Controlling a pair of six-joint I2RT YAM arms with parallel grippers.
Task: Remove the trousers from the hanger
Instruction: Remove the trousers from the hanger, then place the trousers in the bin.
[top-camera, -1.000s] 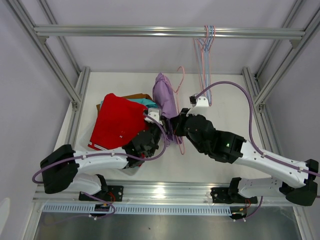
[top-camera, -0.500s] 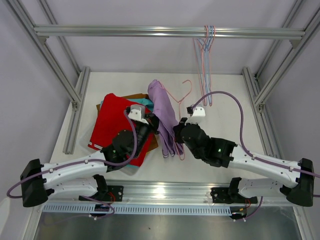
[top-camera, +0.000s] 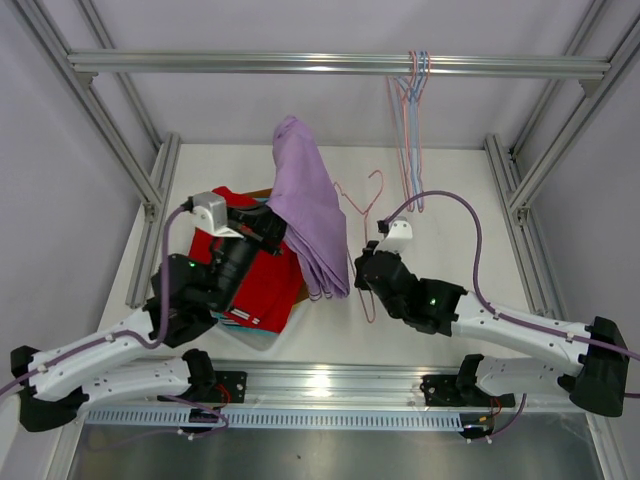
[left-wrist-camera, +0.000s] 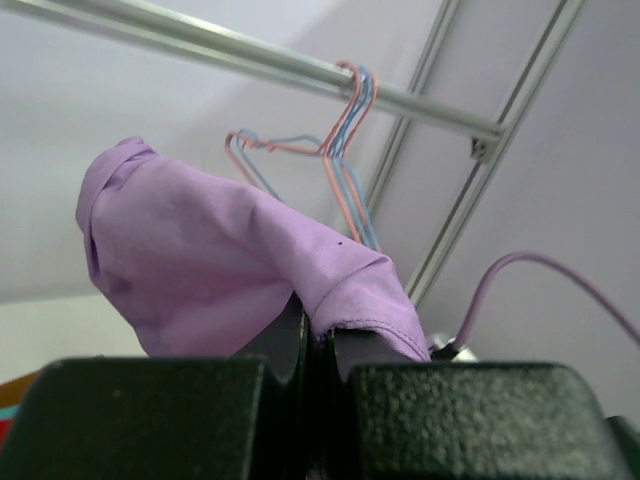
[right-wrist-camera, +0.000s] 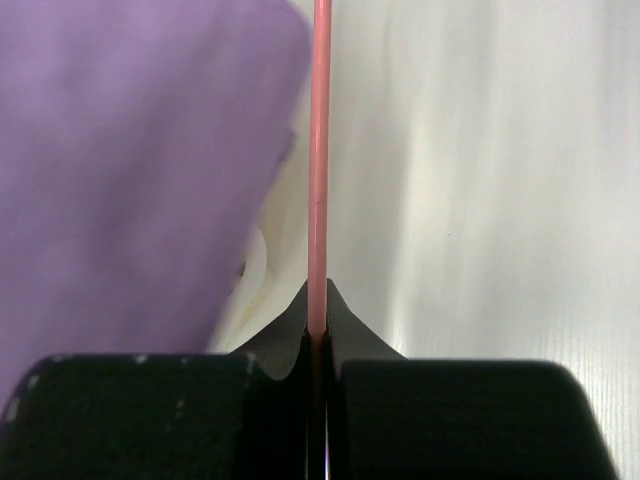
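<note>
Lilac trousers (top-camera: 308, 215) hang in the air left of centre, with my left gripper (top-camera: 272, 226) shut on a fold of them. In the left wrist view the lilac cloth (left-wrist-camera: 220, 255) bunches over my left gripper (left-wrist-camera: 318, 325), pinched between the closed jaws. A pink wire hanger (right-wrist-camera: 320, 150) lies to the right of the cloth's lower end; whether cloth still touches it I cannot tell. My right gripper (right-wrist-camera: 318, 322) is shut on its wire, and it sits low over the table (top-camera: 362, 268). In the right wrist view the lilac cloth (right-wrist-camera: 130, 170) sits left of the wire.
Red trousers (top-camera: 262, 285) top a pile at the table's left, with brown (top-camera: 262, 192) showing behind. Several empty hangers (top-camera: 414, 90) hang on the top rail (top-camera: 250, 63). Aluminium frame posts (top-camera: 150, 190) stand at both sides. The white table (top-camera: 450, 230) shows right of the arms.
My left arm has lifted the lilac trousers up and to the left, away from the pink hanger. My right gripper has kept hold of the hanger and lowered slightly.
</note>
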